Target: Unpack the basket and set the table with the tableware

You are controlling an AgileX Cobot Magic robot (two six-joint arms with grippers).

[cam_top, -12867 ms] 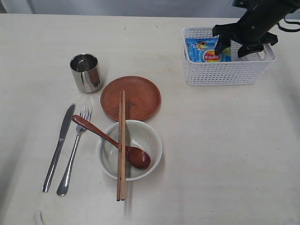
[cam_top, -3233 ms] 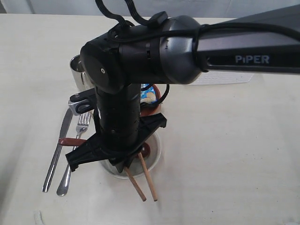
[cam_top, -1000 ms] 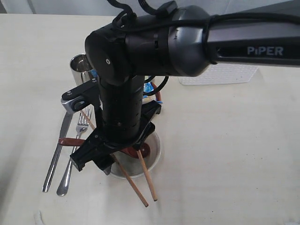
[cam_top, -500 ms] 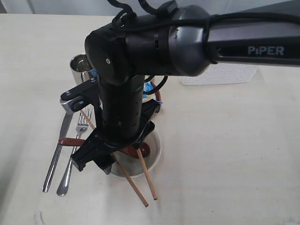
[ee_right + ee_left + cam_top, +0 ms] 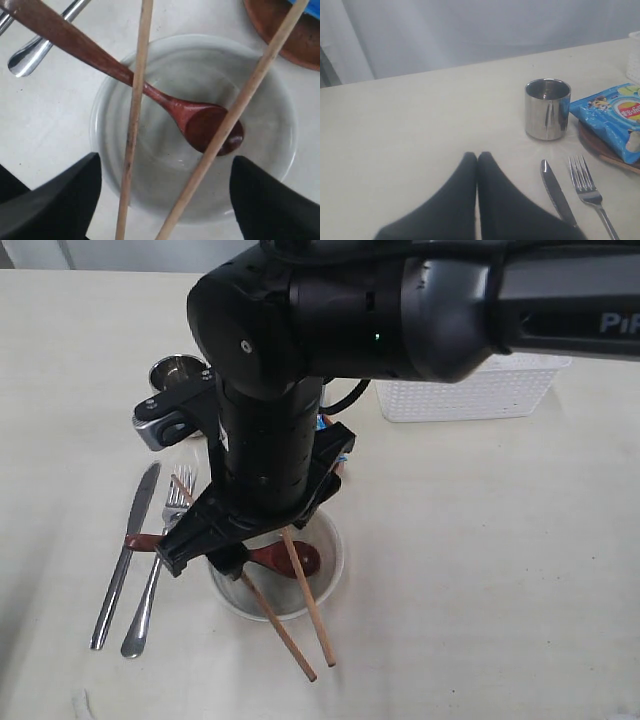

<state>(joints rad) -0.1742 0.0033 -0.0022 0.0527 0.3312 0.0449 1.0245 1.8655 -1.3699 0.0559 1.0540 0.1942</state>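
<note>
My right gripper [image 5: 162, 200] hangs open over the white bowl [image 5: 150, 175], with nothing between its fingers [image 5: 55, 200]. In the exterior view the right arm [image 5: 270, 440] covers the middle of the table [image 5: 480, 570]. The reddish-brown spoon [image 5: 200, 120] rests in the bowl. Two chopsticks [image 5: 132, 125] lie splayed across its rim, their ends jutting out past it. Knife [image 5: 125, 550] and fork [image 5: 152, 590] lie left of the bowl [image 5: 325, 575], the steel cup [image 5: 547, 107] behind them. The brown plate [image 5: 592, 145] carries a blue chips packet [image 5: 610, 117]. The white basket [image 5: 480, 392] stands at the back right. My left gripper [image 5: 477, 157] is shut and empty.
The right half of the tabletop in front of the basket is bare. In the exterior view the arm hides most of the plate and the packet. Pale curtains close off the far side in the left wrist view.
The right arm has lifted away from the bowl and looms larger in the exterior view. Chopsticks and spoon have shifted; the other tableware stays where it was.
</note>
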